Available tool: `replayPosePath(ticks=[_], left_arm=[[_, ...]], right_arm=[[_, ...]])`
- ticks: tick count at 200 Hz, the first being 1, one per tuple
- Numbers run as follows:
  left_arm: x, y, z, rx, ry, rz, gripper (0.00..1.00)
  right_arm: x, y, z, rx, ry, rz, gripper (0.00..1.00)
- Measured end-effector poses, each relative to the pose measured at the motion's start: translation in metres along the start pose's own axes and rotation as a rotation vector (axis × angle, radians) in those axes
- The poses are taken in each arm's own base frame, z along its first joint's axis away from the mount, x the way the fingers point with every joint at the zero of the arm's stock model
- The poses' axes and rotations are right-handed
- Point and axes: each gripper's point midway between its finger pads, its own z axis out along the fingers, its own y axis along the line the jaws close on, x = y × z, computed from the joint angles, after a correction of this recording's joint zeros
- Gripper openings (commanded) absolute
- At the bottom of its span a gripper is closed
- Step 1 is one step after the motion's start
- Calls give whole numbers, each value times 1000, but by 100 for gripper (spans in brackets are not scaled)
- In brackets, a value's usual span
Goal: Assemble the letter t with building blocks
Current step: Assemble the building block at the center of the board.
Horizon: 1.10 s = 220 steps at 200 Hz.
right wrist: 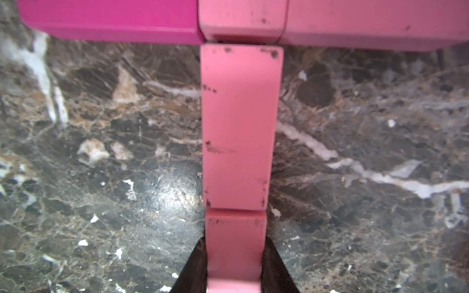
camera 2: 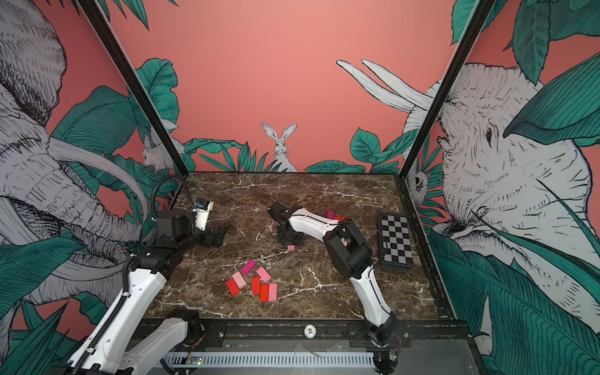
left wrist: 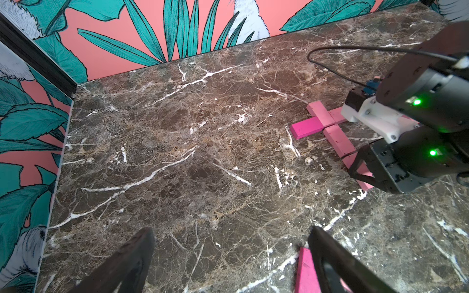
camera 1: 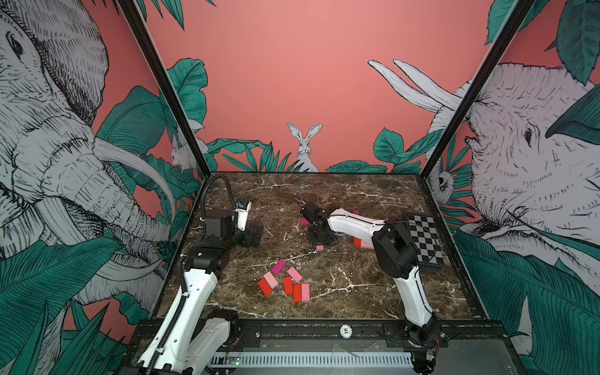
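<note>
A partly laid letter of building blocks lies mid-table: a magenta block and pink blocks form a bar, and a pink block runs down from it as the stem. My right gripper is shut on another pink block at the stem's lower end, low on the table. Several loose red, pink and magenta blocks lie nearer the front in both top views. My left gripper hangs open over bare marble at the left, with a magenta block beside one finger.
A black-and-white checkerboard plate lies at the right edge. More blocks sit partly hidden behind the right arm. Patterned walls close the table's left, back and right sides. A black rail runs along the front.
</note>
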Motion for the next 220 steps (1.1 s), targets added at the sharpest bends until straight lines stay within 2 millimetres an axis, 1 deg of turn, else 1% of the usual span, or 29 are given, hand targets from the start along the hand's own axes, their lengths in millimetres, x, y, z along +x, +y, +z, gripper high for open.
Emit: replayPosePath(ticks=[99, 111, 137, 154, 199, 220], left_arm=[[0, 0, 0, 0, 0, 0, 97], [0, 0, 0, 0, 0, 0, 97], [0, 0, 0, 0, 0, 0, 97], [0, 0, 0, 0, 0, 0, 97], [1, 0, 1, 1, 4, -1, 97], [1, 0, 1, 1, 4, -1, 97]], right_arm=[[-5, -1, 1, 4, -13, 12, 32], [-5, -1, 1, 4, -13, 13, 35], [-7, 0, 1, -1, -20, 13, 46], [-8, 1, 1, -7, -24, 14, 51], [-9, 4, 1, -20, -23, 14, 56], [-8, 6, 0, -35, -18, 14, 61]])
